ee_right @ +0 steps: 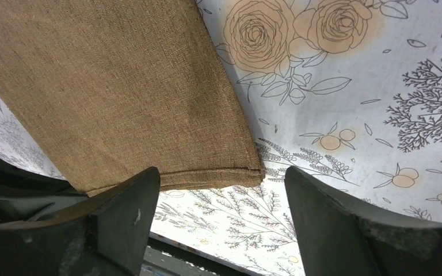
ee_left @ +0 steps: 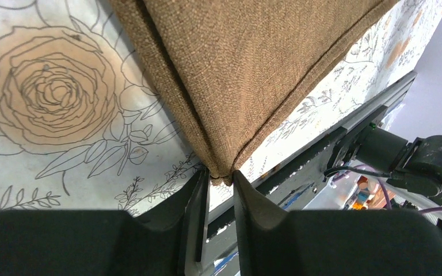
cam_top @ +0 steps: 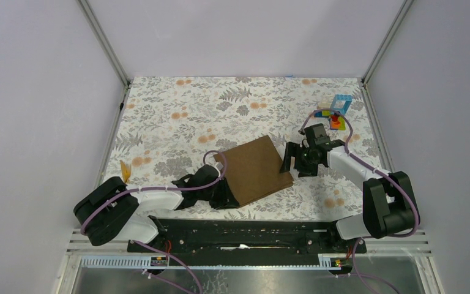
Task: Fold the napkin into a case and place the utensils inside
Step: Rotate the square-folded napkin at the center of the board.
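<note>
Top view only: one brown napkin (cam_top: 258, 171) lies skewed mid-worktop (cam_top: 159, 116), with a clump of toy blocks (cam_top: 337, 113) at the far right, well apart from it. The yellow-orange utensils (cam_top: 125, 171) poke out by the left arm's elbow and are partly hidden, so I can't count them.

Left wrist view adds that the napkin (ee_left: 247, 75) is doubled over, two layers meeting at one corner. That corner tip sits right between the left gripper (ee_left: 221, 187) fingers (ee_left: 195, 213). The gap is narrow, and I can't tell if the cloth is actually pinched.

Right wrist view: the right gripper (ee_right: 218, 179) fingers (ee_right: 128, 214) are spread wide, straddling another napkin (ee_right: 109, 86) corner that lies flat on the floral cover, with nothing held.

From above, the left gripper (cam_top: 225, 195) is at the near-left corner and the right gripper (cam_top: 294, 160) at the right corner
</note>
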Controlling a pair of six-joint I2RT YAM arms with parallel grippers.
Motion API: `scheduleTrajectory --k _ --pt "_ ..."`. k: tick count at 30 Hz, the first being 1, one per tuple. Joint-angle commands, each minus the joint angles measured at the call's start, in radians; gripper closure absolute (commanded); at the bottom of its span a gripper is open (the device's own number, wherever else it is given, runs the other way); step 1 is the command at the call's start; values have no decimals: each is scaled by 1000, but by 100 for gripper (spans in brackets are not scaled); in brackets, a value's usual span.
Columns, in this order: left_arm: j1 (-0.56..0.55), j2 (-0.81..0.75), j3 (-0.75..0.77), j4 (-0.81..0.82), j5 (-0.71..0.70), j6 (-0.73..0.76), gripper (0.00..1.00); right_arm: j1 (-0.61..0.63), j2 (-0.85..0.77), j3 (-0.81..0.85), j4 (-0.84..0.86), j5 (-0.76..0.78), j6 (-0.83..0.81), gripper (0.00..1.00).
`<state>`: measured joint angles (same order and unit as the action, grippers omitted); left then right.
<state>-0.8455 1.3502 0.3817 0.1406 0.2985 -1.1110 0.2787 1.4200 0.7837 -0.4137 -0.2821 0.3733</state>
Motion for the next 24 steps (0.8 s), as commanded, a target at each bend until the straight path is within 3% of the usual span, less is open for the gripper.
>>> scheduleTrajectory --k 1,4,8,20,24 --pt "-5 21 -33 -95 -86 23 75 0 -51 3 -34 17 3 17" --pt "-5 25 -41 -76 -75 16 81 1 -28 10 -47 -30 -10 24" --pt "-6 18 -55 -72 -70 15 82 1 6 3 -44 -77 -6 34" --pt "-7 26 -59 -63 -67 17 83 1 61 -19 7 -49 -5 29" --pt "-7 22 -62 -64 -68 17 84 0 64 -24 27 -64 -6 35"
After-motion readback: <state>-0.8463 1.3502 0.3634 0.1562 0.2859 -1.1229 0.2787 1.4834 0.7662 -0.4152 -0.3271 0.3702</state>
